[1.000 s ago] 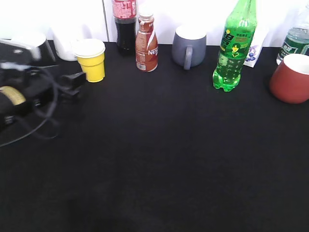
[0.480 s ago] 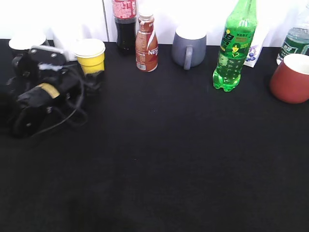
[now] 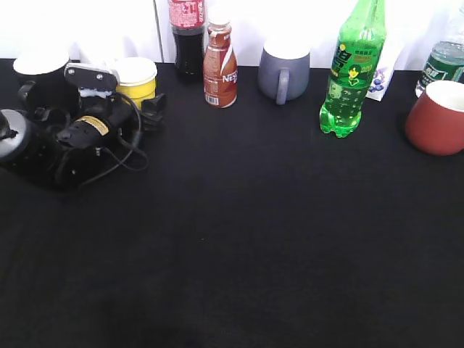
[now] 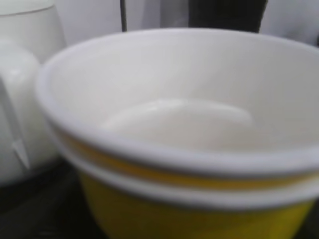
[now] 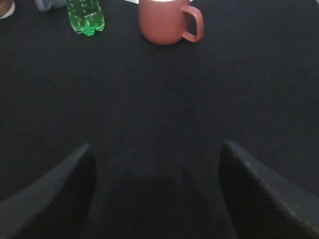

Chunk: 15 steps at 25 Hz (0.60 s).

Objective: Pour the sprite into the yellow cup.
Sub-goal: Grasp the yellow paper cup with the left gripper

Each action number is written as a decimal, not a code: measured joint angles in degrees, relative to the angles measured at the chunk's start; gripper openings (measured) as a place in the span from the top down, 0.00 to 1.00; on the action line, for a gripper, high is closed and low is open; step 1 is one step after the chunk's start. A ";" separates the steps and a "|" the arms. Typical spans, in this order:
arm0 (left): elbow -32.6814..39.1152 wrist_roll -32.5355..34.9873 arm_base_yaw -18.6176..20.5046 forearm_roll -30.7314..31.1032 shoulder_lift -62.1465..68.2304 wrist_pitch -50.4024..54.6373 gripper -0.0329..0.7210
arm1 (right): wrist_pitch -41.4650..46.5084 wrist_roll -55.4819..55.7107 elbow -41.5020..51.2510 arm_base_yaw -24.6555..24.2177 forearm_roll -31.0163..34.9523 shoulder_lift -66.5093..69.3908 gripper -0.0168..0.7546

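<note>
The right hand hovered with jaws spread over the black table. Farther back left, the left hand reached the yellow cup; its grip could not be told. The sprite stood upright at rear right.

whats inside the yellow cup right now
Nothing visible: the left wrist view looks into the yellow cup and shows only its bare white interior and bottom. The near inner wall is hidden behind the rim. In the exterior view the left gripper covers the cup's lower body.
</note>
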 joint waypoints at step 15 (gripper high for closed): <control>0.00 0.00 0.00 0.05 0.82 -5.84 0.23 | 0.00 0.00 0.00 0.00 0.16 0.00 0.22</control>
